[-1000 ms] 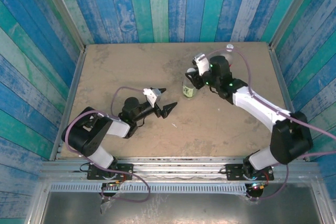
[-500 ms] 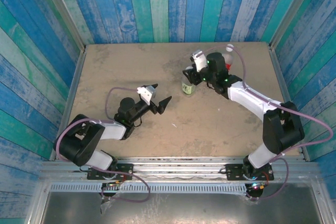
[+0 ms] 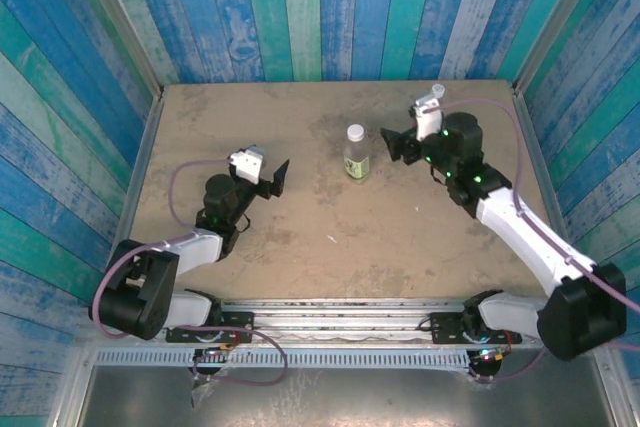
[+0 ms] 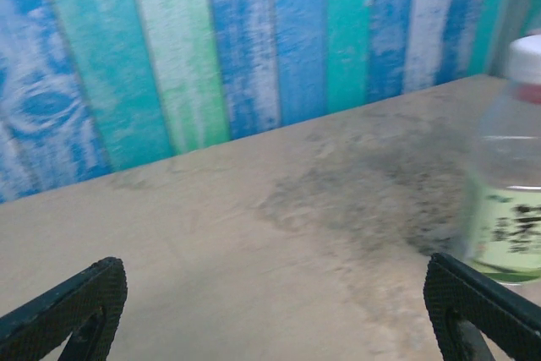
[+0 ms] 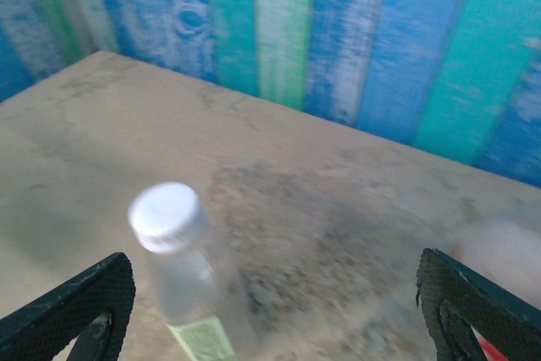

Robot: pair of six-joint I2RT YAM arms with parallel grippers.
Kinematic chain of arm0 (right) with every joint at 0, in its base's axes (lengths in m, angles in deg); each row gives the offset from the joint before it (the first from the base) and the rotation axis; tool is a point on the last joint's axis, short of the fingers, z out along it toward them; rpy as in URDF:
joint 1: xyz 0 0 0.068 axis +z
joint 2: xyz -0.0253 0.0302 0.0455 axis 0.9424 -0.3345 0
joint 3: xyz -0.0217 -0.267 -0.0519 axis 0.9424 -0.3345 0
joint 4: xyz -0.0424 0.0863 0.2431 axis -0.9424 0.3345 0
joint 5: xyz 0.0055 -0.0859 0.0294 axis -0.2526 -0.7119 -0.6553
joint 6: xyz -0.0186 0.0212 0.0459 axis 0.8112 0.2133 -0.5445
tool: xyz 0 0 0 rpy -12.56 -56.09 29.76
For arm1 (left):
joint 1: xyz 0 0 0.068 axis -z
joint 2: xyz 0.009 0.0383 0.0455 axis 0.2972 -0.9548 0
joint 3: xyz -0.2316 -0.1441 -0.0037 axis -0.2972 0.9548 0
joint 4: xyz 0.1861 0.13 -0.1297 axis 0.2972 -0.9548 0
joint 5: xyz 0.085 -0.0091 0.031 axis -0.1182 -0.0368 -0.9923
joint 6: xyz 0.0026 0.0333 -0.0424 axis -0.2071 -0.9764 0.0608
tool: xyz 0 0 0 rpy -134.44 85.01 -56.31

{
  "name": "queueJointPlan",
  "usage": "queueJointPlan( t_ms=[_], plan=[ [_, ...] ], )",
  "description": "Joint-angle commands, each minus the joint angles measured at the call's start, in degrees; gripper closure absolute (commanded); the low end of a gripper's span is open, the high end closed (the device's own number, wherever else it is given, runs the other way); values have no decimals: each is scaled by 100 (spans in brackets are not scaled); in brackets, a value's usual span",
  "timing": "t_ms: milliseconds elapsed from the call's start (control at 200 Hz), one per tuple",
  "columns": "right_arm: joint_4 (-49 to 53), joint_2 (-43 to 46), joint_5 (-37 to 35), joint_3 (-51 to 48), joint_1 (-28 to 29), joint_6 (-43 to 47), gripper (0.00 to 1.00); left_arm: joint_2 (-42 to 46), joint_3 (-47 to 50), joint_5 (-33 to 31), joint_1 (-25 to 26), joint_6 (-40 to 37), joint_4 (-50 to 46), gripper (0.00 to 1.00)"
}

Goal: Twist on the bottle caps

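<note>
Standing upright near the middle of the table (image 3: 300, 117), a little toward its far edge, the clear bottle (image 3: 356, 160) carries a white cap (image 3: 355, 132) on its neck; whether the cap is screwed tight cannot be told; its label is pale green and white, and the left wrist view shows dark characters printed on it, too blurred to read; no brand name can be made out in any view; the left gripper (image 3: 274, 179) is held well above the table to the left of the bottle, well apart from it, pointing toward the far edge; its two black fingers (image 4: 80, 302) stand wide apart with nothing between them, and the bottle sits beyond the right-hand one; the right gripper (image 3: 404, 146) is to the right of the bottle, near it but clear of it, turned toward it; its fingers (image 5: 80, 302) are likewise spread wide and hold nothing, with the capped bottle seen beyond them toward the left one; a blurred pale shape with a red patch (image 5: 499, 251) lies just beside the right-hand finger, and what it is cannot be told; painted blue and green planks (image 3: 300, 7) wall the table on three sides
</note>
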Motion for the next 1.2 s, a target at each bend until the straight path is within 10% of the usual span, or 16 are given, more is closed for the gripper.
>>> queueJointPlan(
  t_ms=[0,396,791,1192],
  plan=[
    [-419,390,-637,-901,-425,-182,8,405,18,-800,-169,-137,-243,6],
    [-2503,142,-2007,-2749,-1486,-249,0,427,147,-1959,-762,-94,-634,6],
    [-3959,-1613,-1054,-2614,-1775,20,0,-1196,387,-1222,-1428,467,1245,6],
    [-4312,-1867,-818,-2704,-1775,129,0,-1084,325,-1315,-1506,605,864,6]
  ],
)
